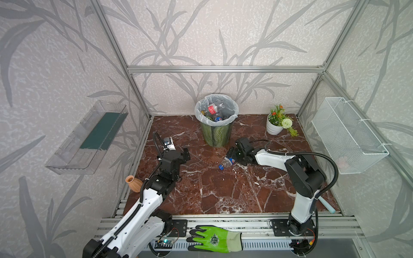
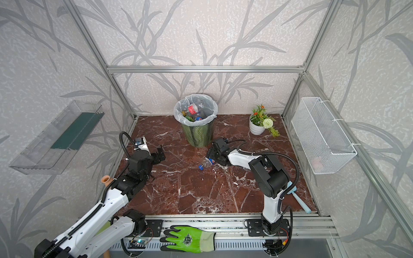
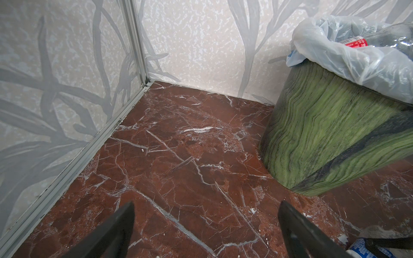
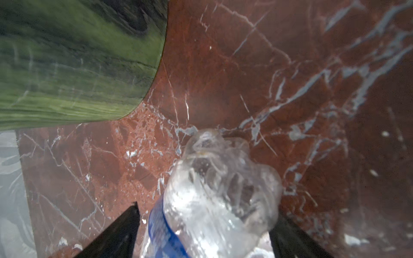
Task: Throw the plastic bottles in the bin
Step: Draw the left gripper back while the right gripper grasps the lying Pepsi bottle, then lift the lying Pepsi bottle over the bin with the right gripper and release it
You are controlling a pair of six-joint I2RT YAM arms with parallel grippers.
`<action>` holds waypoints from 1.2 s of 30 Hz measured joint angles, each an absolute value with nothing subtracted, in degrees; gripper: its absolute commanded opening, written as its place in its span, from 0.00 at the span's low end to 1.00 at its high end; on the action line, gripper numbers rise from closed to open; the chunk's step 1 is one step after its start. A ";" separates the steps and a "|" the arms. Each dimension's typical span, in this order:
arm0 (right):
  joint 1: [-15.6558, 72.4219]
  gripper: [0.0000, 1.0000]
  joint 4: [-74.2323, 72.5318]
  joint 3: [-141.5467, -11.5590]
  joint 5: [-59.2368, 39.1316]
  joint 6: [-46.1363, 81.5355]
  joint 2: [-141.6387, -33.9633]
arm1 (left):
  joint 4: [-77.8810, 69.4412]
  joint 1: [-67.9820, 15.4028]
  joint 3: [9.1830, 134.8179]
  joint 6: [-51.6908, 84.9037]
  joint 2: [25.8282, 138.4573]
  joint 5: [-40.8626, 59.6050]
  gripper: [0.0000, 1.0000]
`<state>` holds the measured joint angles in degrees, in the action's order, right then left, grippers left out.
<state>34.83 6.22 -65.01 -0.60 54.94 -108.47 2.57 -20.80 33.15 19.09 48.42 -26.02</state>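
Note:
A clear plastic bottle (image 1: pixel 228 162) with a blue label and blue cap lies on the marble floor in front of the bin, seen in both top views (image 2: pixel 207 162). My right gripper (image 1: pixel 231 158) is down over it. In the right wrist view its fingers straddle the bottle (image 4: pixel 219 189), with a gap showing beside one finger; the right gripper (image 4: pixel 205 208) is open. The bin (image 1: pixel 215 134) has green wavy sides and a white liner, and holds several bottles (image 1: pixel 212 109). My left gripper (image 1: pixel 186 154) hangs open and empty left of the bin (image 3: pixel 324 138), its own view showing the left gripper (image 3: pixel 206 205) over bare floor.
A white flowerpot (image 1: pixel 274 127) stands at the back right. A wire basket (image 1: pixel 348 138) hangs on the right wall and a clear shelf (image 1: pixel 87 138) on the left wall. A terracotta vase (image 1: pixel 133 183), a green glove (image 1: pixel 215 239) and a light-blue brush (image 1: pixel 326 204) lie near the front.

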 measured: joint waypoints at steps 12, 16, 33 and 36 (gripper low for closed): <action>34.89 0.71 16.53 -75.26 1.06 40.71 -114.72 | 2.57 -20.16 33.15 19.05 48.45 -25.85 0.99; 35.05 0.60 18.22 -77.45 1.06 37.01 -116.22 | 2.57 -20.08 33.15 19.03 48.62 -25.82 0.99; 34.72 0.45 15.20 -68.95 1.08 34.57 -109.86 | 2.57 -19.68 33.15 19.20 50.78 -25.54 0.99; 34.15 0.44 12.53 -65.25 0.86 34.70 -105.71 | 2.72 -19.64 33.17 19.94 51.27 -25.74 0.99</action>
<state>34.15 12.53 -65.25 0.86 34.70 -105.71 2.72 -19.64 33.17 19.94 51.27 -25.74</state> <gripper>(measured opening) 0.542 0.991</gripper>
